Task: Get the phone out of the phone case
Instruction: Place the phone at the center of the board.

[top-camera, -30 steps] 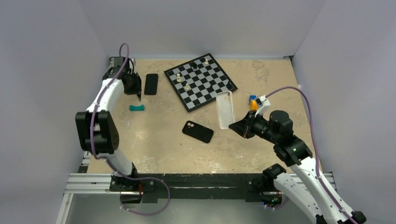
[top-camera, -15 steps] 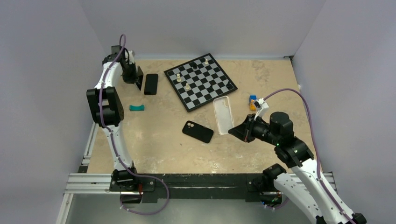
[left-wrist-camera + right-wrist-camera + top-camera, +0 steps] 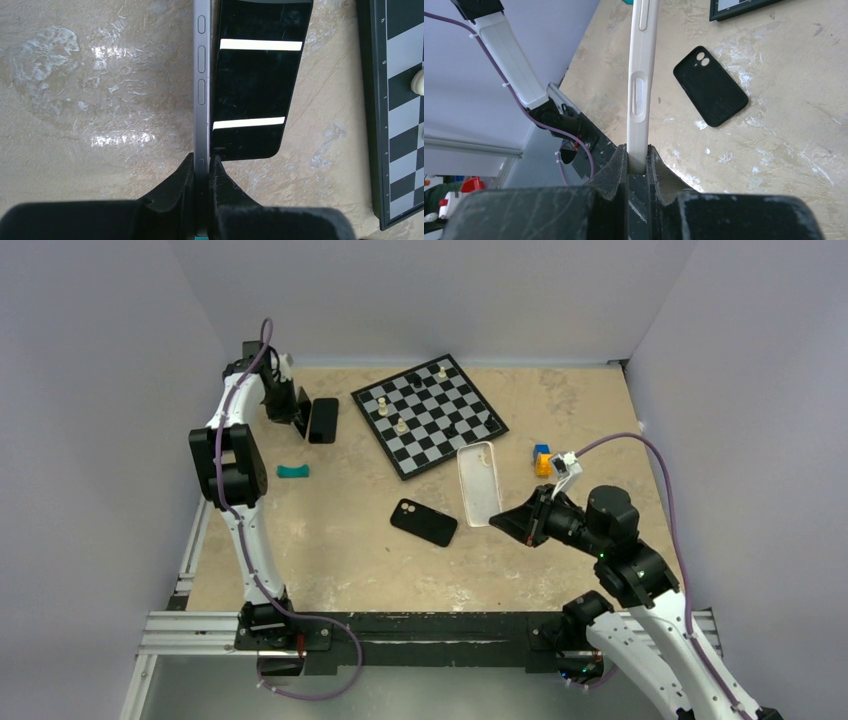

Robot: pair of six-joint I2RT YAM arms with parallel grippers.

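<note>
The phone (image 3: 323, 420) sits at the back left of the table, dark screen (image 3: 257, 80) flat up, with a second phone upright beside it, silver side edge showing. My left gripper (image 3: 300, 416) (image 3: 202, 159) is shut on that edge near one corner. The black phone case (image 3: 424, 522) (image 3: 710, 86) lies flat at mid-table, camera cut-out up, apart from both grippers. My right gripper (image 3: 503, 522) (image 3: 638, 150) is shut on the rim of a cream-white shell (image 3: 478, 483) (image 3: 642, 75), which reaches toward the chessboard.
A chessboard (image 3: 428, 414) (image 3: 395, 125) with a few pieces lies at the back centre, just right of the phone. A teal piece (image 3: 292, 472) lies left of centre. Small blue and orange blocks (image 3: 541, 460) sit right of the cream shell. Walls enclose the table.
The left arm has come down and its gripper has shifted back to the flat phone's left edge. The right gripper has kept the cream shell at about the same height.
</note>
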